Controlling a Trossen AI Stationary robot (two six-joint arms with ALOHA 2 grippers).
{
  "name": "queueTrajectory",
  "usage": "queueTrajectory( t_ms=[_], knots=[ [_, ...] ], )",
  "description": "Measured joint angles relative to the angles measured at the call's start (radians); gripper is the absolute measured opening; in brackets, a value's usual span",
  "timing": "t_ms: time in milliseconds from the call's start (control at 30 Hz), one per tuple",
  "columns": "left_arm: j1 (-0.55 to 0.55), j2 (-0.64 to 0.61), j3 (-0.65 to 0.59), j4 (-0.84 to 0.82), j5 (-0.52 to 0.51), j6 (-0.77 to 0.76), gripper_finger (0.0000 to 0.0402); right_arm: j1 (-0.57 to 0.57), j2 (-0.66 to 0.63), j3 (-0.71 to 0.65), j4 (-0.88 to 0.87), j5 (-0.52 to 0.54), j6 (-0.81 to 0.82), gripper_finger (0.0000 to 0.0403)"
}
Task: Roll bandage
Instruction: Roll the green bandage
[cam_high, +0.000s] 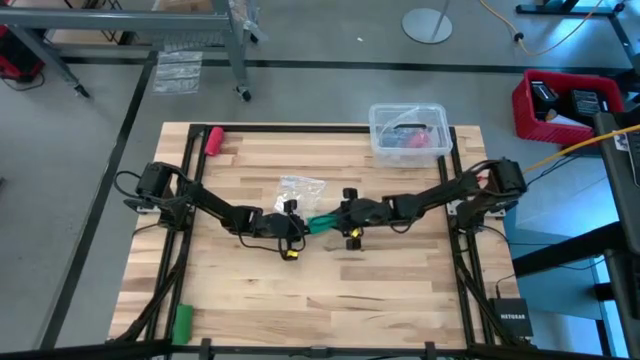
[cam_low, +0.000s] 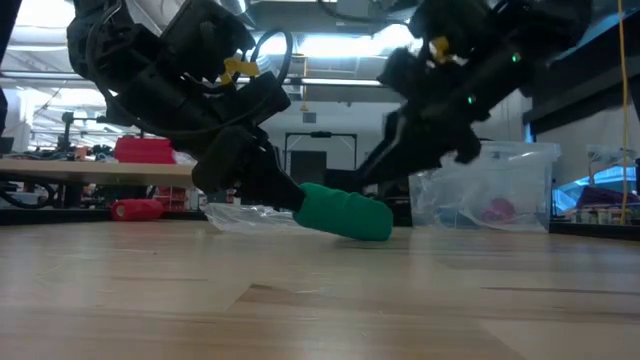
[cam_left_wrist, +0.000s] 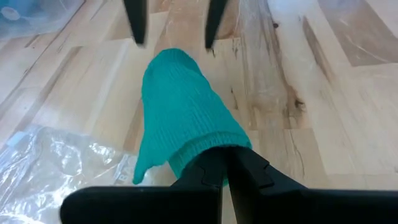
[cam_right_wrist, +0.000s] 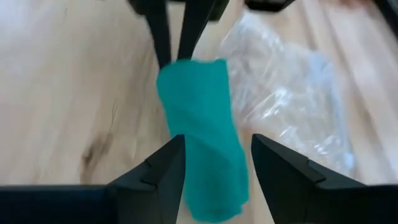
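Observation:
The bandage (cam_high: 323, 222) is a teal cloth roll at the table's middle, between my two grippers. My left gripper (cam_left_wrist: 225, 180) comes from the table's left and is shut on the roll's left end. My right gripper (cam_right_wrist: 217, 140) comes from the right and is open. Its two fingers stand on either side of the roll's right end, a little above it, and I see no touch. In the low view the roll (cam_low: 345, 212) slopes down from my left gripper (cam_low: 285, 192) toward the right, with my right gripper (cam_low: 385, 165) raised above it. My left gripper pinches the cloth at the roll's left end (cam_left_wrist: 208, 149) between its two shut fingers. The fingers slant down from the table's left and lie along the roll. That end is lifted, and the roll tilts down to its free right end (cam_low: 378, 228), low at the table.
A crumpled clear plastic bag (cam_high: 300, 188) lies just behind the roll. A clear tub (cam_high: 408, 132) stands at the far right, a red roll (cam_high: 213, 138) at the far left, and a small green roll (cam_high: 182, 320) at the near left. Bare wood lies toward the near edge.

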Motion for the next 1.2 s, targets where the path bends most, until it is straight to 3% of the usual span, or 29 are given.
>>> queueTrajectory(
  t_ms=[167,433,600,767,933,1200],
  knots=[
    [0.000,0.000,0.000,-0.004,0.000,-0.003,0.0001,-0.001,-0.016,0.000,0.080,-0.066,0.002,0.0186],
    [-0.007,0.002,0.000,0.002,-0.005,0.084,0.0001,-0.032,0.127,0.002,0.158,-0.189,0.000,0.0186],
    [-0.006,0.003,-0.002,-0.004,-0.007,0.143,0.0001,-0.046,0.166,0.010,0.188,-0.146,0.020,0.0186],
    [-0.007,0.002,0.000,-0.011,-0.007,0.138,0.0001,-0.046,0.108,0.058,0.074,-0.168,0.023,0.0186],
    [-0.007,0.002,0.000,-0.014,-0.006,0.130,0.0001,-0.064,0.103,0.169,-0.202,-0.206,0.069,0.0210],
    [-0.006,0.001,0.000,-0.014,-0.006,0.127,0.0001,-0.079,0.183,0.217,-0.180,-0.280,0.023,0.0279]
  ],
)
